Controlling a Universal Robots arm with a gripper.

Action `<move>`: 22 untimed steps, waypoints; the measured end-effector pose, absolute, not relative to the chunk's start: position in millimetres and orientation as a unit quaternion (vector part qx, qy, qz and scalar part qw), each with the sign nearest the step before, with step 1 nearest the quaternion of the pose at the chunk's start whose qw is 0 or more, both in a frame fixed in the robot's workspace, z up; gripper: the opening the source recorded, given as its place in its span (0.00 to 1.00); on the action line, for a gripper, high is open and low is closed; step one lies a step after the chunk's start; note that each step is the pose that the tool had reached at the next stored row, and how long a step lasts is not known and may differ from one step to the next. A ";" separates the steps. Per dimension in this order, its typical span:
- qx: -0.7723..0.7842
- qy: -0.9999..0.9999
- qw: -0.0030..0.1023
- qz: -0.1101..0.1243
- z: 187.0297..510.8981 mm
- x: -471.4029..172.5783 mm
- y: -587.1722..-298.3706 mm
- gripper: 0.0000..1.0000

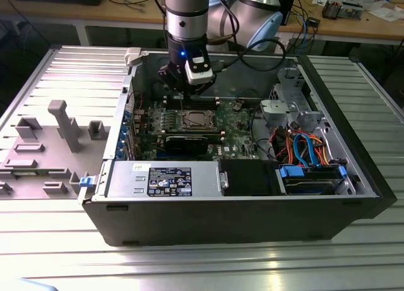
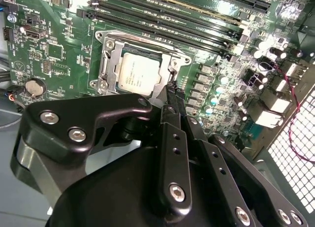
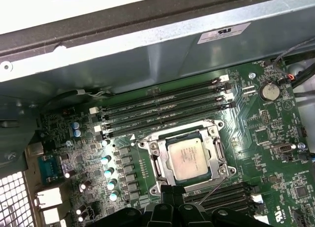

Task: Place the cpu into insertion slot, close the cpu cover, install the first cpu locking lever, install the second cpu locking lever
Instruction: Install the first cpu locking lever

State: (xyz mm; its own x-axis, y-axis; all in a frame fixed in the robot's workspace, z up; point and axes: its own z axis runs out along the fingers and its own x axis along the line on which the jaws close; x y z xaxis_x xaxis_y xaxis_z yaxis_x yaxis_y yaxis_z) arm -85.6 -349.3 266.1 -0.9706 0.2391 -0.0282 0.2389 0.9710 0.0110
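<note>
The insertion slot (image 1: 192,119) sits mid-board inside the open computer case. The silvery cpu (image 3: 189,158) (image 2: 139,74) lies in it. The cpu cover (image 3: 158,160) (image 2: 109,64), a silvery frame, lies flat around the chip. A thin wire locking lever (image 3: 219,183) angles away from the socket's corner, beside my fingers. My gripper (image 1: 182,95) (image 2: 170,91) (image 3: 172,192) hangs just above the socket's edge. Its black fingers (image 2: 173,138) meet at the tips, shut, and I see nothing held between them.
Long black memory slots (image 3: 167,106) run along the socket's far side, and more flank its other side (image 3: 231,192). In the exterior view a grey drive cage (image 1: 290,108), coloured cables (image 1: 306,146) and the power supply (image 1: 167,179) crowd the case. A grey fixture plate (image 1: 57,133) stands on the exterior view's left.
</note>
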 end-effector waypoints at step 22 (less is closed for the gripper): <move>0.080 0.997 0.014 0.005 266.1 -91.6 -349.4 0.11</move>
